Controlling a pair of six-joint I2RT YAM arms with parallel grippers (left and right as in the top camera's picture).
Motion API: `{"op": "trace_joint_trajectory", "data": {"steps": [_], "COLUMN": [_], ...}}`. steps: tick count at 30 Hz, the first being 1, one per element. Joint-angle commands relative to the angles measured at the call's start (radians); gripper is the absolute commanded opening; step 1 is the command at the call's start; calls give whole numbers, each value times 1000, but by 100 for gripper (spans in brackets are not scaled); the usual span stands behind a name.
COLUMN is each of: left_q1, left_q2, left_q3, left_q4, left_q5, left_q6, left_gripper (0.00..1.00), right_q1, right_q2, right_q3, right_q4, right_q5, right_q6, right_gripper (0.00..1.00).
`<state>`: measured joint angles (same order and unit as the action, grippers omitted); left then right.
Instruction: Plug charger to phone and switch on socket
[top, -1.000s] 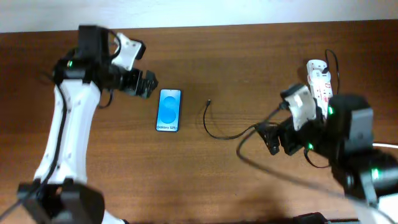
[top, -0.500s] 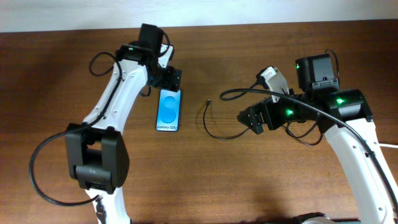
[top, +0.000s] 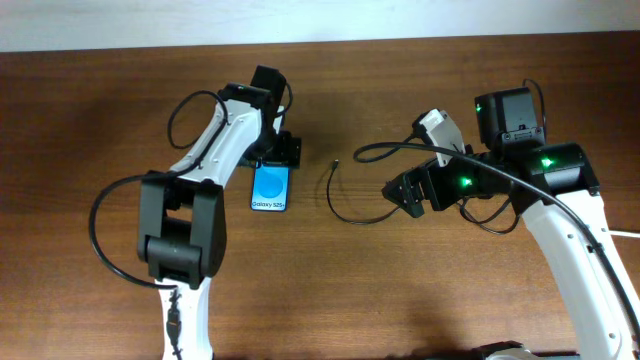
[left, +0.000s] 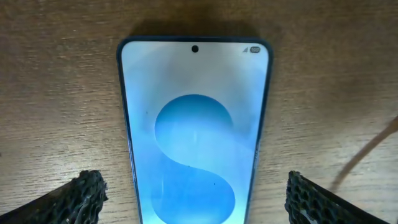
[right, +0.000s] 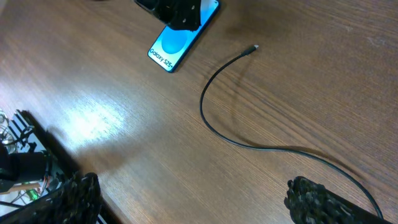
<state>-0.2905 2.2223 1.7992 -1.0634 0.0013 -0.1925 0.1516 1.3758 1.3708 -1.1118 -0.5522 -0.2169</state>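
Note:
The phone (top: 272, 186) lies flat on the wooden table with its blue screen up; it also shows in the left wrist view (left: 196, 124) and the right wrist view (right: 177, 45). My left gripper (top: 283, 151) is open and hovers over the phone's top end, with one finger on each side of it (left: 196, 199). The charger's thin black cable (top: 333, 198) curls on the table, its connector tip (top: 335, 163) to the right of the phone and apart from it (right: 255, 47). My right gripper (top: 405, 190) is open and empty above the cable's right part (right: 196, 202). The socket and plug are hidden behind my right arm.
The table's far edge runs along a white wall (top: 400, 20). In the right wrist view the table's near edge (right: 37, 134) drops off at lower left, with dark equipment below it. My right arm's black cable (top: 480, 170) loops above the table.
My left arm has swung right and come over the phone's top end. My right arm moved down and left a second ago and has held still since.

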Motion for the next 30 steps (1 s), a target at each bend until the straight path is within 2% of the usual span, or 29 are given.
{"op": "trace_joint_trajectory", "data": {"steps": [1,6,11,13,17,23,26,29,30], "left_q1": [0,0,-4,-4,-4,-3,-3,-3,-3], "left_q2": [69,97,119,119,119,119,119,119,119], "left_q3": [-5,-5,-50,-50,-49,85,171,209,229], "left_q4": [0,21,6,3,5,-84,-138,-159,-167], "left_q5": [-27,-27,-17,-16,-17,-17,-17,-17,-17], "left_q6": [0,-1,-9,-10,-10,-10,-9,-10,-10], "left_gripper": [96,95,84,83,65,67,52,46,34], "right_q1": [5,5,5,5,5,5,5,5,5], "right_q2": [6,6,6,6,6,6,6,6,6], "right_q3": [21,21,21,21,21,21,21,21,21], "right_q4": [-1,0,4,8,11,13,15,16,16], "right_q5": [-13,-13,-12,-12,-13,-13,-13,-12,-13], "right_q6": [-3,-3,-3,-3,-3,-3,-3,-3,-3], "right_gripper": [98,98,98,98,98,98,98,98,98]}}
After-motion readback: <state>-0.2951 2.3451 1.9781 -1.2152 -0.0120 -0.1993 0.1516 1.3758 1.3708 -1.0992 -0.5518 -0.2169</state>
